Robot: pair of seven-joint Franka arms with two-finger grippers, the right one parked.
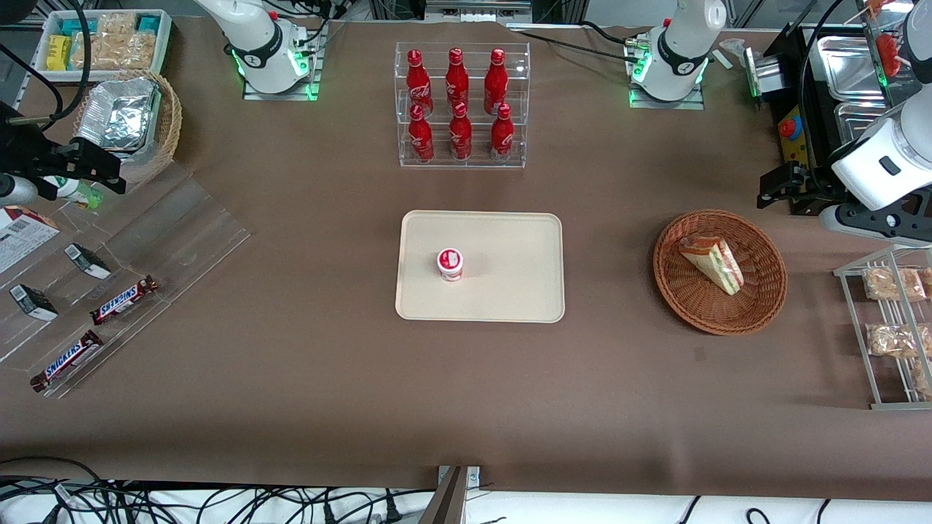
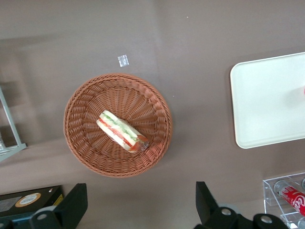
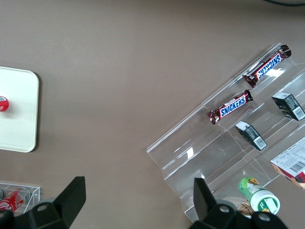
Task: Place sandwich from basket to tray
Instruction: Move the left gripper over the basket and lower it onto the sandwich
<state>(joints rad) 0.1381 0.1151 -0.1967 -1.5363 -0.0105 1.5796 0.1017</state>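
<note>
The sandwich (image 1: 712,263) (image 2: 122,131), a pale wedge with red and green layers, lies on its side in the round reddish-brown basket (image 1: 772,291) (image 2: 81,152) toward the working arm's end of the table. My gripper (image 1: 778,191) (image 2: 139,191) hangs high above the table, a little farther from the front camera than the basket. It is open and holds nothing. The cream tray (image 1: 510,291) (image 2: 267,105) lies mid-table, apart from the basket. A small red and white cup (image 1: 450,263) stands on it.
A clear rack of red bottles (image 1: 459,102) stands farther from the camera than the tray. A wire rack of snack packets (image 1: 892,320) sits beside the basket, with metal trays (image 1: 848,65) near the arm. A clear stand with chocolate bars (image 1: 124,300) is at the parked arm's end.
</note>
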